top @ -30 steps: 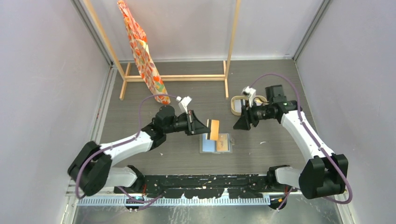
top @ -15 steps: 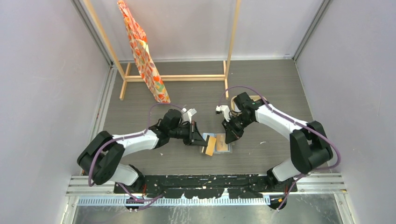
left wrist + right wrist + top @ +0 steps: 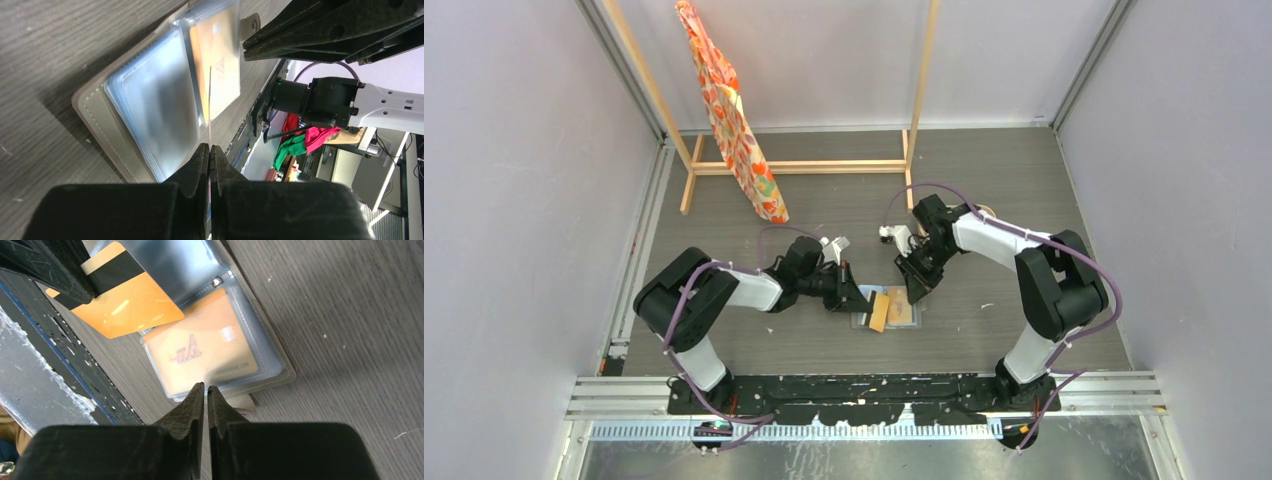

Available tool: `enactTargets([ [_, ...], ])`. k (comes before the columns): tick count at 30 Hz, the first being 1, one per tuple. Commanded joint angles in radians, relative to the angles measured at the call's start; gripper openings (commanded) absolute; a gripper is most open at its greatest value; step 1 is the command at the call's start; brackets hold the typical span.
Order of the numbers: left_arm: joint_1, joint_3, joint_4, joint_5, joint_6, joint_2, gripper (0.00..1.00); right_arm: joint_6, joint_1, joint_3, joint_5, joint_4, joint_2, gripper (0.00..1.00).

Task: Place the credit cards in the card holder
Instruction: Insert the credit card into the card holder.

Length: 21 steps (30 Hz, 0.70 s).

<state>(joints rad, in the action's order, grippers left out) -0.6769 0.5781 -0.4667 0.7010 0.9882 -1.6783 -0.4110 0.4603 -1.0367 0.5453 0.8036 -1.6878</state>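
Note:
The card holder (image 3: 904,313) lies open on the table, with a grey cover (image 3: 95,115) and clear sleeves. One credit card (image 3: 205,355) sits inside the right sleeve (image 3: 220,45). My left gripper (image 3: 862,299) is shut on a second, orange credit card (image 3: 127,307) with a dark stripe. In the left wrist view this card is edge-on (image 3: 210,100), slanting down onto the holder's middle. My right gripper (image 3: 205,386) has its jaws almost together, the tips at the outer edge of the right sleeve (image 3: 914,292). Whether it pinches the sleeve does not show.
A wooden rack (image 3: 804,165) with a patterned orange cloth (image 3: 729,120) stands at the back left. The black base rail (image 3: 864,385) runs along the near edge. Both arms meet over the holder at the table's middle.
The right arm swung from the back right to the holder and its jaws closed. The left gripper carried the orange card down and forward onto the open holder.

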Motion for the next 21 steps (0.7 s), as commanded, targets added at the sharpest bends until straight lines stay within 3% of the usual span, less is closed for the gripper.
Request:
enactTargets([
  [1,0.015,0.011,-0.153,0.022,0.023,-0.034,0.00,0.008,0.008,-0.040,-0.055,0.022,-0.019,0.12],
  [21,0.031,-0.023,-0.175,-0.029,0.062,-0.037,0.00,0.012,0.009,-0.049,-0.090,0.033,-0.042,0.12],
])
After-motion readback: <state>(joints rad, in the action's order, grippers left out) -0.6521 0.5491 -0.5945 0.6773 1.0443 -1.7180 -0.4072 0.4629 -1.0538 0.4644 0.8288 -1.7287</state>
